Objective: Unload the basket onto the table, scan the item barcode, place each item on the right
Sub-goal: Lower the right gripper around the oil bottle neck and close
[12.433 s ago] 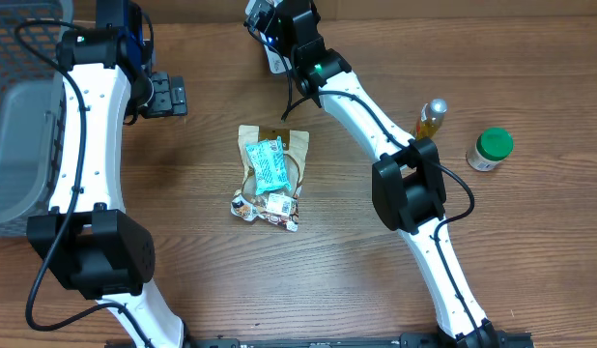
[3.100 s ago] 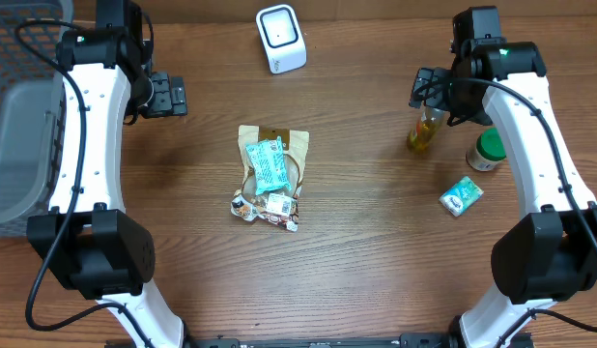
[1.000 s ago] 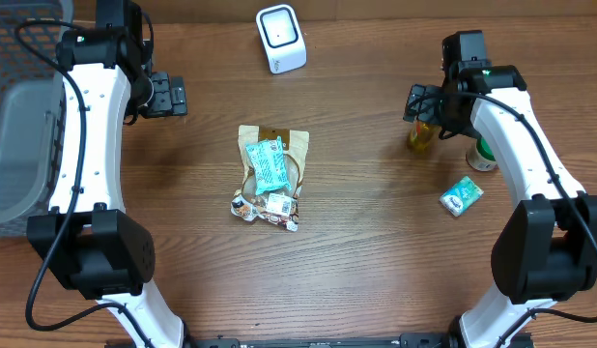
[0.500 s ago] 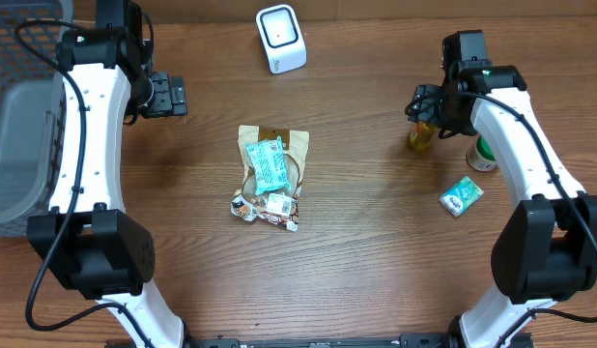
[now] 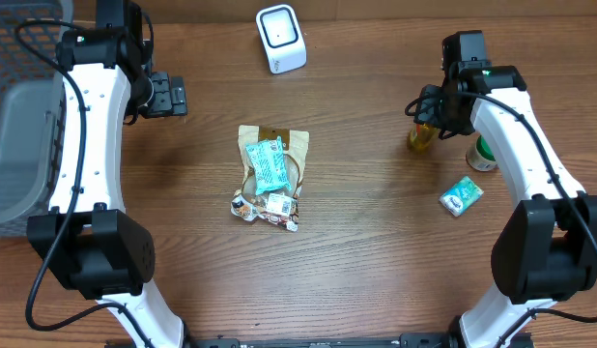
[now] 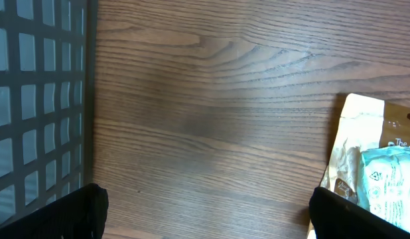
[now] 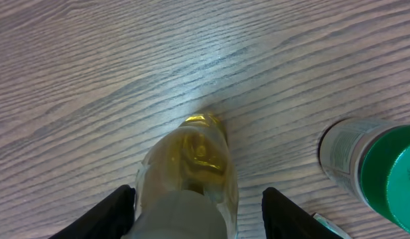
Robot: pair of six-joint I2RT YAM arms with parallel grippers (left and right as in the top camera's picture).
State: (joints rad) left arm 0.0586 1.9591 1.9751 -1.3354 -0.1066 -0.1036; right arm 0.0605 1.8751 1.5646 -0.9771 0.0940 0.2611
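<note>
- At your far left a grey mesh basket (image 5: 14,58) sits on the bench (image 5: 356,280). The left wrist view shows its wall along the left edge, clear of everything else.
- Just right of the basket, your left pincer (image 5: 171,95) hangs wide and holds nothing. Only bare wood lies beneath it.
- Near the middle lies a heap of snack packets (image 5: 270,184). A tan pouch (image 5: 284,143) is on the far side with a teal wrapper (image 5: 268,164) on top of it, and small sweets wrappers are at the near end. The heap is well apart from both arms.
- At the far edge, a little right of the heap, the white scanner (image 5: 280,39) stands alone with open wood around it.
- Toward the right, the bottle (image 5: 421,138) of yellow liquid stands upright on the bench. Your right pincer (image 5: 431,104) is around its top.
- In the right wrist view one finger (image 7: 119,209) sits close on the bottle's left side. There is a visible gap on the other side, so the pincer is half closed and not gripping.
- Just right of the bottle stands a jar (image 5: 487,152) with a green lid, near the outer finger. This is the closest thing that could get in the way.
- Nearer you than the jar, a small teal packet (image 5: 461,196) lies flat, apart from the bottle.
</note>
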